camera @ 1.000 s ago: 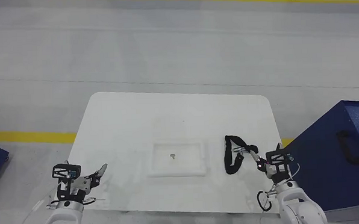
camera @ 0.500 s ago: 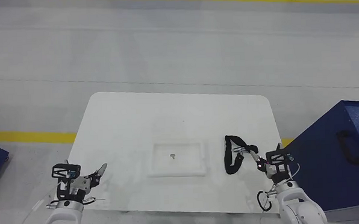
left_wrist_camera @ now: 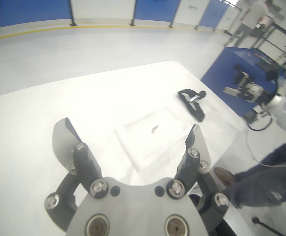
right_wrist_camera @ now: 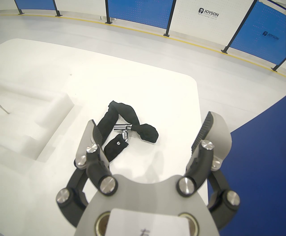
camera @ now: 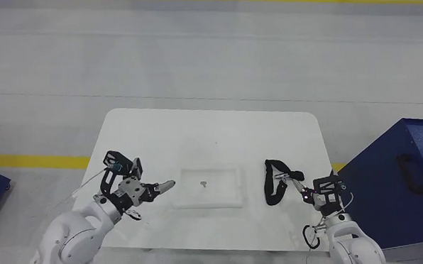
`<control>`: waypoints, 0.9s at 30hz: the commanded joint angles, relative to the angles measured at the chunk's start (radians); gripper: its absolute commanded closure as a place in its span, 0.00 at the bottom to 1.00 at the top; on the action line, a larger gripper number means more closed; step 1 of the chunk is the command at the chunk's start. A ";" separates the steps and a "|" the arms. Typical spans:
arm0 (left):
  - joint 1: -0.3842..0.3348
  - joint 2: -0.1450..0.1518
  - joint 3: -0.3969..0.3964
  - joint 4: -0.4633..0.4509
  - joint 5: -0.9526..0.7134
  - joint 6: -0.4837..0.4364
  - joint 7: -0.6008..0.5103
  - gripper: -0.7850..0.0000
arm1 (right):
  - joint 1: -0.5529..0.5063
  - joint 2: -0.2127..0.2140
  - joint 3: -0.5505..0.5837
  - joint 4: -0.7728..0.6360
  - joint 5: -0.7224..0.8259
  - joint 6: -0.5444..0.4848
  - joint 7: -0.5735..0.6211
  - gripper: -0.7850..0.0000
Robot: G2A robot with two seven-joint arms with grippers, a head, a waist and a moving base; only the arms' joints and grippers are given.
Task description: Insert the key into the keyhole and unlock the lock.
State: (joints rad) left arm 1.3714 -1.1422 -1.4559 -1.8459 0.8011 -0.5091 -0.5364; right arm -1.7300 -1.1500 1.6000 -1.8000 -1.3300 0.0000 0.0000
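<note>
A small key (camera: 203,182) lies inside a shallow white foam tray (camera: 232,201) at the table's middle. A black fabric-covered chain lock (camera: 274,182) with a shiny metal cylinder (right_wrist_camera: 121,127) lies right of the tray. My left gripper (camera: 165,186) hovers at the tray's left edge, open and holding nothing; in its wrist view the key (left_wrist_camera: 154,129) lies just beyond the left gripper (left_wrist_camera: 129,128). My right gripper (camera: 298,186) stands open beside the lock's right end, the lock (right_wrist_camera: 125,125) lying between and ahead of its fingers (right_wrist_camera: 210,125).
The white table (camera: 140,135) has rounded corners and bare room at its back. A dark blue box (camera: 405,180) stands off the table's right side, close to my right arm. The tray's raised wall (right_wrist_camera: 60,105) sits left of the lock.
My left arm has swung from the table's front-left corner in toward the tray's left edge. The right arm, lock and key have stayed put.
</note>
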 commanded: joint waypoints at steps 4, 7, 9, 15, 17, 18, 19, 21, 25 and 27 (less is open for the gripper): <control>-0.212 -0.014 0.194 0.156 -0.090 -0.133 -0.158 0.00 | 0.000 0.000 0.000 0.000 0.000 0.000 0.000 0.00; -0.307 -0.022 0.283 0.235 -0.085 -0.202 -0.225 0.00 | 0.000 0.000 0.000 0.000 0.000 0.000 0.000 0.00; -0.366 -0.030 0.333 0.278 -0.060 -0.208 -0.243 0.00 | 0.000 0.000 0.000 0.000 0.000 0.000 0.000 0.00; -0.529 -0.062 0.476 0.428 -0.024 -0.206 -0.284 0.00 | 0.000 0.000 0.000 0.000 0.000 0.000 0.000 0.00; -0.579 -0.075 0.521 0.485 0.004 -0.201 -0.283 0.00 | 0.000 0.000 0.000 0.000 0.000 0.000 0.000 0.00; -0.598 -0.082 0.544 0.511 0.023 -0.198 -0.279 0.00 | 0.000 0.000 0.000 0.000 0.000 0.000 0.000 0.00; -0.617 -0.088 0.567 0.537 0.042 -0.194 -0.277 0.00 | 0.000 0.000 0.000 0.000 0.000 0.000 0.000 0.00; -0.653 -0.102 0.612 0.595 0.060 -0.207 -0.277 0.00 | 0.000 0.000 0.000 0.000 0.000 0.000 0.000 0.00; -0.737 -0.134 0.683 0.732 0.004 -0.236 -0.322 0.00 | 0.000 0.000 0.000 0.000 0.000 0.000 0.000 0.00; -0.751 -0.139 0.690 0.752 -0.010 -0.236 -0.327 0.00 | 0.000 0.000 0.000 0.000 0.000 0.000 0.000 0.00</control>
State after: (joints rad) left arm 0.6241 -1.2798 -0.7689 -1.1021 0.7963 -0.7453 -0.8615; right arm -1.7300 -1.1500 1.6000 -1.8000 -1.3300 0.0000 0.0000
